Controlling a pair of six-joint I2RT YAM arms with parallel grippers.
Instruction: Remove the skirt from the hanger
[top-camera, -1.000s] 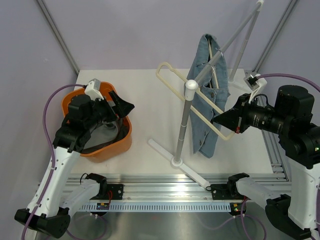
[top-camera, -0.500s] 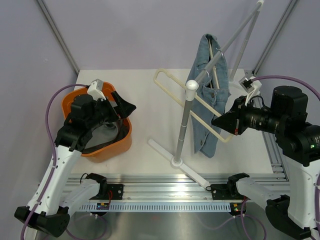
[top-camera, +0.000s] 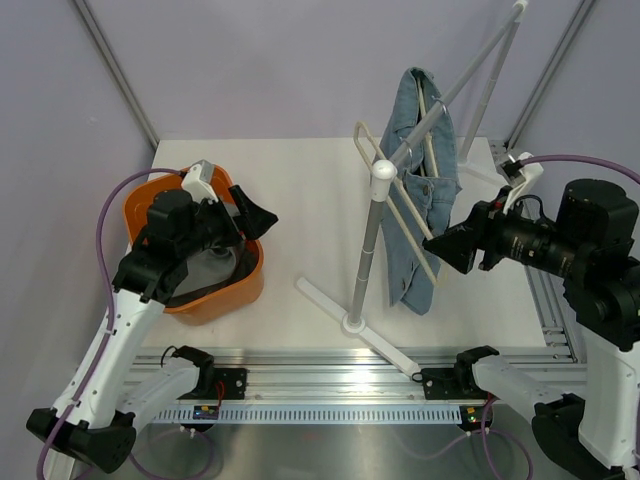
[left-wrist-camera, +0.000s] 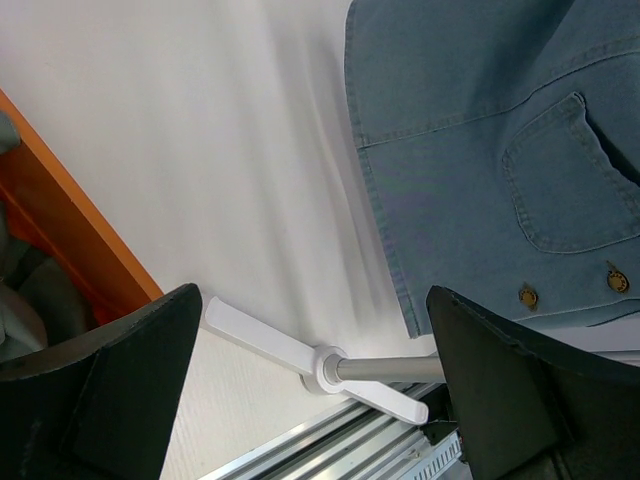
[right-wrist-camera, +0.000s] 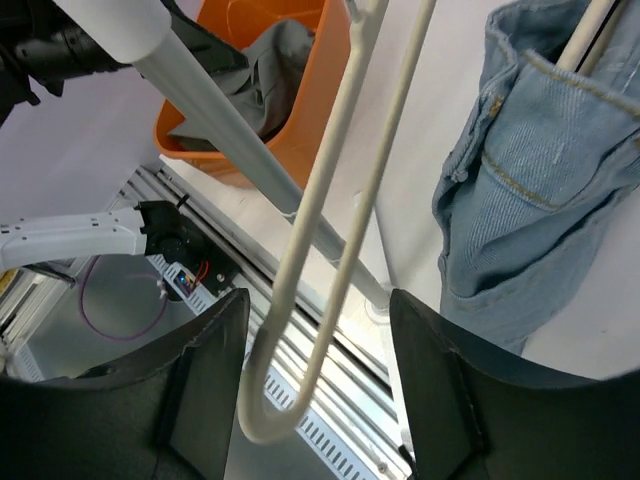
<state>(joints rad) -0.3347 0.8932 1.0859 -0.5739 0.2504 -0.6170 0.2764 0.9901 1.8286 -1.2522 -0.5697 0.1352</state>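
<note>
The grey skirt (top-camera: 205, 265) lies bunched in the orange basket (top-camera: 215, 300) at the left and also shows in the right wrist view (right-wrist-camera: 275, 60). The bare cream hanger (top-camera: 368, 140) hangs slanted from the rack's rail beside the pole. My right gripper (top-camera: 435, 243) is open at the hanger's lower end. In the right wrist view the hanger's loop (right-wrist-camera: 266, 428) sits between the parted jaws of this gripper (right-wrist-camera: 320, 400), touching neither. My left gripper (top-camera: 255, 215) is open and holds nothing, just right of the basket above its rim.
A blue denim shirt (top-camera: 415, 180) hangs on a second hanger from the same rail, right of the cream one. The white rack pole (top-camera: 368, 260) stands mid-table on a cross foot (left-wrist-camera: 325, 368). An aluminium rail runs along the near edge.
My right gripper has opened and let go of the cream hanger. The hanger has swung right, in against the rack. The left arm has barely shifted.
</note>
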